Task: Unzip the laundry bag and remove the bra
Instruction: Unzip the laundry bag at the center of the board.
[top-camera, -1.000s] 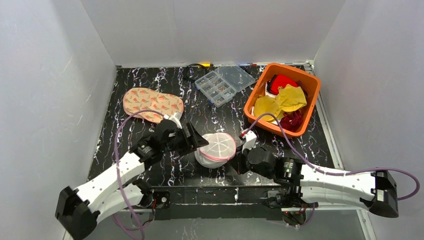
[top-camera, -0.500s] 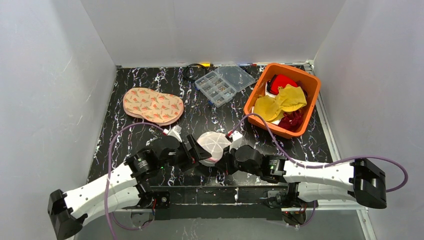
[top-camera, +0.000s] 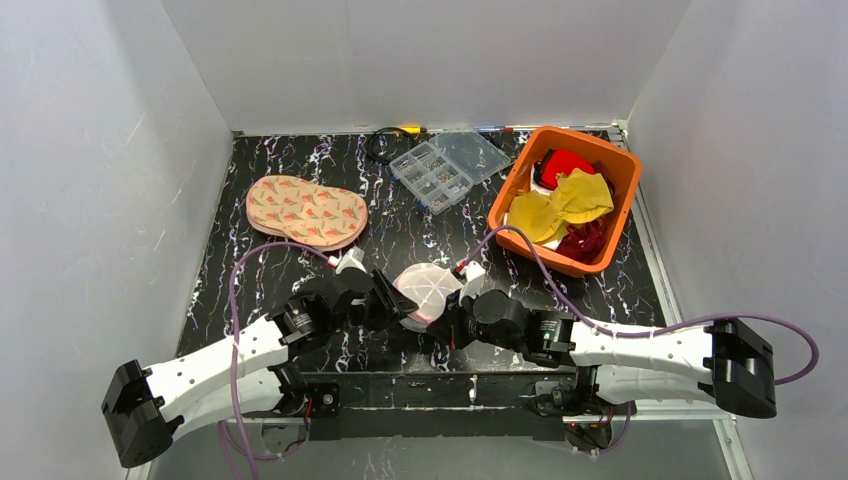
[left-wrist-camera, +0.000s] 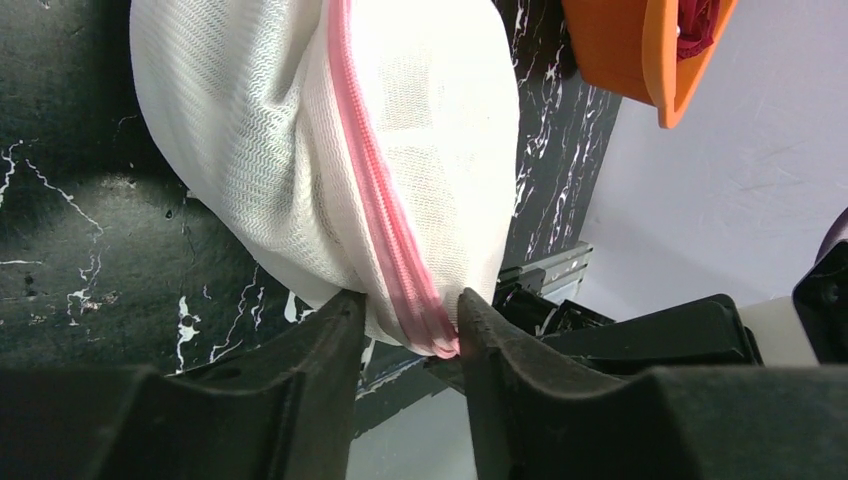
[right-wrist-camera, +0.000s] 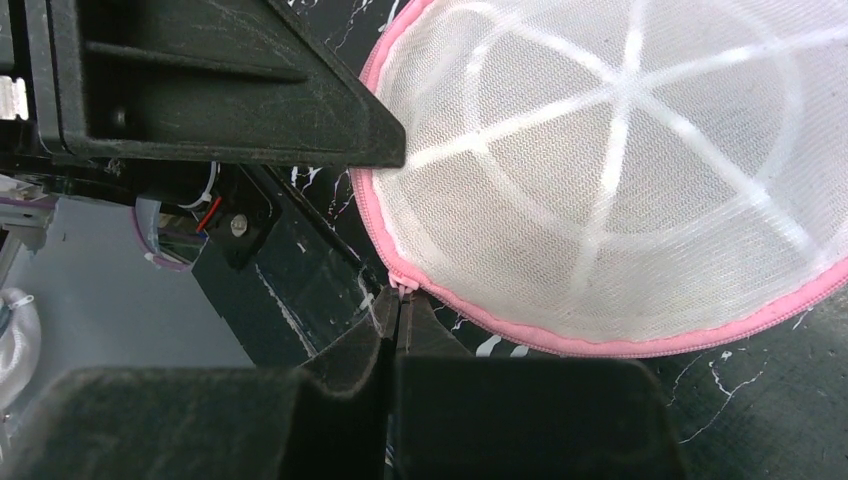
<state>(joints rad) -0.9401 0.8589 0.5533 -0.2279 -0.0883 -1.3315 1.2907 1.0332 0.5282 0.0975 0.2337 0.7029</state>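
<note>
The laundry bag (top-camera: 428, 290) is a small round white mesh pod with a pink zip rim, held tilted near the table's front edge between the two arms. My left gripper (left-wrist-camera: 408, 325) is closing on the bag's lower edge, its fingers around mesh and the pink zip (left-wrist-camera: 385, 215). My right gripper (right-wrist-camera: 396, 297) is shut on the pink zip pull at the rim of the bag (right-wrist-camera: 610, 170), whose ribbed flat face fills the right wrist view. The bra is hidden inside the bag.
An orange bin (top-camera: 610, 160) of cloths stands at the back right. A clear compartment box (top-camera: 448, 165) lies at the back centre. A patterned pink pad (top-camera: 305, 210) lies at the left. The left gripper's black body (right-wrist-camera: 200, 80) is close beside the bag.
My right arm has moved the bag a little to the left over the last second; in the last half second both arms only shifted slightly, the right still gripping the bag and the left closing on it.
</note>
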